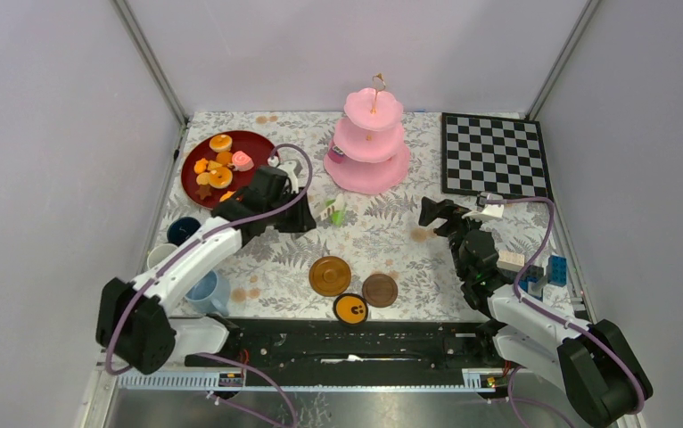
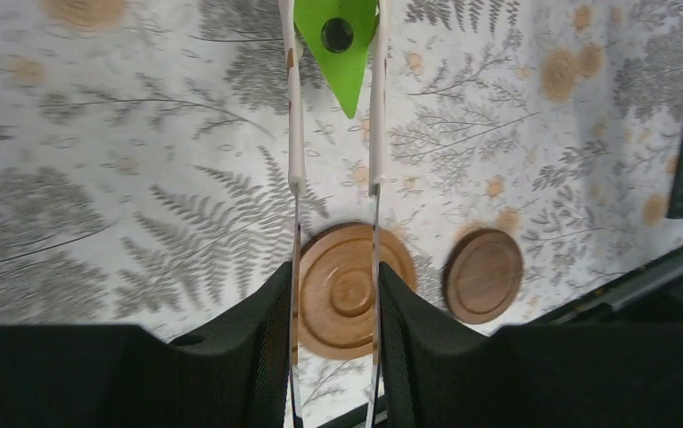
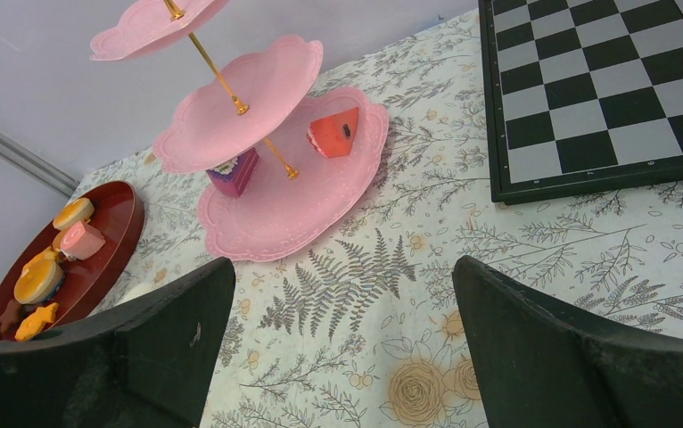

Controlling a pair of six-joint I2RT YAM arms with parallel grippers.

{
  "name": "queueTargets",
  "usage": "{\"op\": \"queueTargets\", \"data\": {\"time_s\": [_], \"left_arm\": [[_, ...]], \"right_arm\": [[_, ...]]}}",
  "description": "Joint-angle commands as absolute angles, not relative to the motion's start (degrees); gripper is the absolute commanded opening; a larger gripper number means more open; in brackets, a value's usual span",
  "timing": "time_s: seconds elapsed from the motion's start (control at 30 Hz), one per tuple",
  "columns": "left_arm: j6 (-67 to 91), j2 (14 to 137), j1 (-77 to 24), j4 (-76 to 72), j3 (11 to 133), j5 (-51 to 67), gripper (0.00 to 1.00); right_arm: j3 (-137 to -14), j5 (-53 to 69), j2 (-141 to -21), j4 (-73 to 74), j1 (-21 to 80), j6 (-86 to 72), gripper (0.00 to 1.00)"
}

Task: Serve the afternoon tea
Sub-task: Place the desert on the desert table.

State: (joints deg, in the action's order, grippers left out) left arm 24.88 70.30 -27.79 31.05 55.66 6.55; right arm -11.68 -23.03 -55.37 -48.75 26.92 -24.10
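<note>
Right now your left gripper (image 1: pixel 308 224) is clamped on a green wedge pastry (image 2: pixel 341 71), over the fern-patterned worktop (image 1: pixel 374 239), between the dark red plate (image 1: pixel 258 141) of pastries and the pink cake stand (image 3: pixel 275 218). In its wrist view a large brown saucer (image 2: pixel 349 290) lies with a smaller one (image 2: pixel 483 275) just beside it. Your right gripper (image 3: pixel 340 267) hangs with its jaws wide apart and nothing between them, near the chessboard (image 1: pixel 495 154). It faces the stand, whose bottom tier carries a purple pastry (image 3: pixel 234 171) and a red wedge (image 3: pixel 335 132). The light-blue cup (image 1: pixel 206 292) sits by your left arm's base
</note>
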Motion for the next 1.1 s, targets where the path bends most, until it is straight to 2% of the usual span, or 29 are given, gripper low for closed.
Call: {"op": "queueTargets", "data": {"time_s": [0.0, 0.27, 0.6, 1.07], "left_arm": [[33.2, 73.3, -28.0, 13.6, 54.6, 15.8, 0.03], [36.5, 78.2, -27.9, 6.1, 55.9, 17.3, 0.02], [45.5, 86.7, -23.2, -5.9, 56.2, 28.0, 0.02], [55.2, 98.3, -22.4, -22.6, 56.4, 30.0, 0.02]], "right_arm": [[-11.8, -23.7, -55.4, -51.9, 26.5, -24.0, 1.0], [-11.7, -23.8, -55.1, -51.9, 26.5, -23.9, 1.0], [-11.9, -23.8, -55.3, -51.9, 26.5, -24.0, 1.0], [-12.0, -23.8, -55.7, -51.9, 26.5, -24.0, 1.0]]}}
